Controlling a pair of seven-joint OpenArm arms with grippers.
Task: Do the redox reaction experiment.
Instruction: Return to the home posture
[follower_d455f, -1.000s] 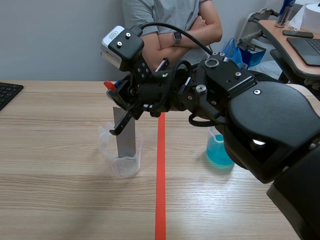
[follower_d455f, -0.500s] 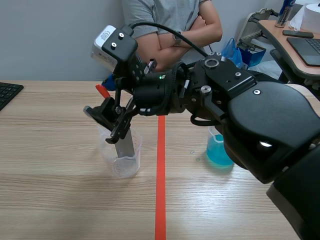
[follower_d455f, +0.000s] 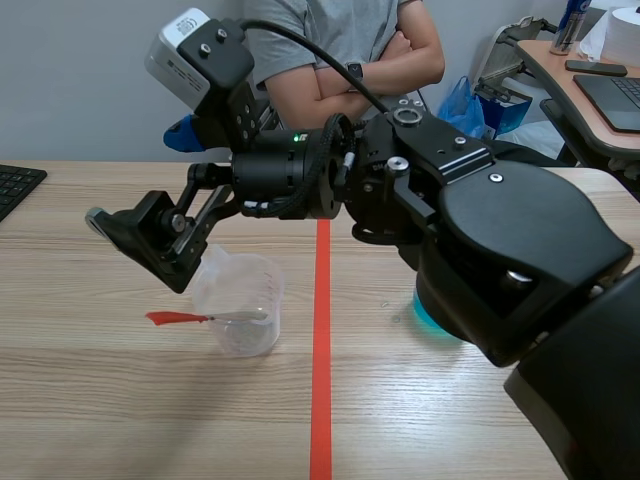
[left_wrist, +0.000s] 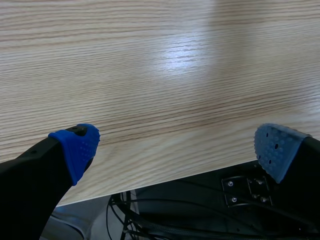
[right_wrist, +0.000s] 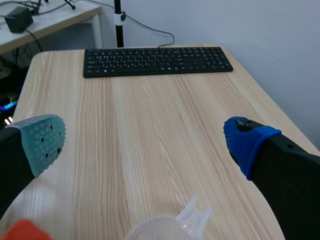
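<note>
A second ago the right pincer (follower_d455f: 140, 247) held the grey strip (follower_d455f: 235, 316) upright in the clear beaker (follower_d455f: 240, 300). Now it has let go, lifted and swung out past the beaker's far side. The strip has tipped over and lies almost level across the beaker, its red end (follower_d455f: 165, 318) jutting beyond the wall over the worktop (follower_d455f: 100, 400).

The right pincer is spread wide and holds nothing. In its own camera one grey-green pad (right_wrist: 44, 142) and one blue pad (right_wrist: 247, 142) stand far apart, with the beaker's spout below them. It hangs above and beside the beaker, touching neither glass nor strip.

The left pincer (left_wrist: 172, 145) is released too, blue pads apart, only bare wood ahead.

The second beaker (blue liquid) (follower_d455f: 422, 316) sits across the red tape line (follower_d455f: 320, 380), mostly hidden behind the arm
</note>
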